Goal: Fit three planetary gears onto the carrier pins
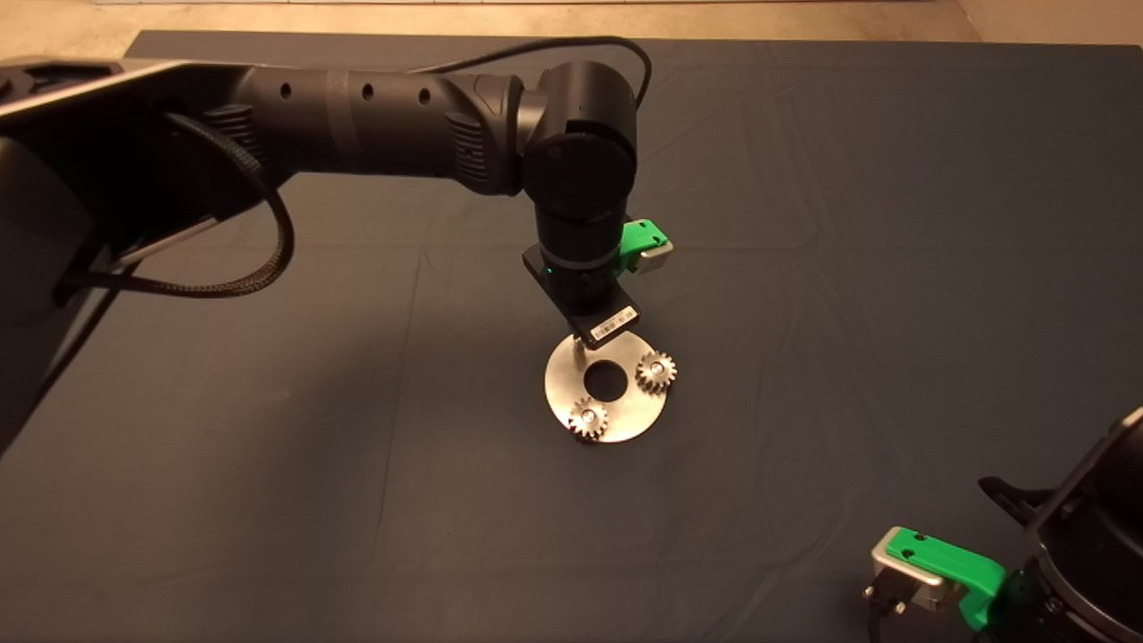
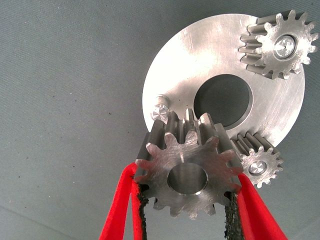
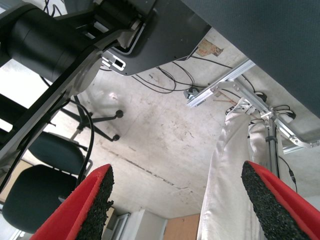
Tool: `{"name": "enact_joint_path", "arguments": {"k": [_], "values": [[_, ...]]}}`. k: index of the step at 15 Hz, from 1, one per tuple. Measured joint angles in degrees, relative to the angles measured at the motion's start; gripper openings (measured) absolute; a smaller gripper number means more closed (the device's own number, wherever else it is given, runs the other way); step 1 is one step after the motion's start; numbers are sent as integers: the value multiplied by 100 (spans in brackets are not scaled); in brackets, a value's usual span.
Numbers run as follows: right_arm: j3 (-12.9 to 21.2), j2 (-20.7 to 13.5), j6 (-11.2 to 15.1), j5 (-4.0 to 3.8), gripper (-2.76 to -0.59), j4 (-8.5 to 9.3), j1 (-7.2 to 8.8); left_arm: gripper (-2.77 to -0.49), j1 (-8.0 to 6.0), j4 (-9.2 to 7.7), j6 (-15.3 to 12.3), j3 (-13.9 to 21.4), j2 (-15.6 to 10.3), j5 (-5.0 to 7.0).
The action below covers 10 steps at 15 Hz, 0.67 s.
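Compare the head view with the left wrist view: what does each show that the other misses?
Only the head view shows the black left arm reaching over the dark mat, and the parked right gripper at the lower right edge.

Only the left wrist view shows the left gripper with its jaws shut on the third small silvery spur gear, held just short of the bare silvery carrier pin.

Both show the flat round shiny silver disc with two small silvery gears seated on their pins.

Left arm extended over the disc, left gripper pointed down above it, fingers clamped on a planetary gear, right gripper parked well aside, fingers spread.
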Motion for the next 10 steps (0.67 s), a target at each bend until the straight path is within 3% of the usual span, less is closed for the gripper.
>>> {"name": "enact_joint_path", "arguments": {"k": [3, 5, 7, 10], "values": [[2, 2, 0, 5, -147, 0, 64, -259, 3, 29, -17, 0, 30, -2], [2, 2, 2, 0, -147, 0, 71, -259, 11, 134, -20, 0, 32, 1], [2, 2, 1, -1, -147, 0, 102, -259, 150, 352, -21, -2, 30, 1], [9, 4, 2, 0, -147, 2, 116, -259, 374, 533, -43, -2, 43, 1]]}}
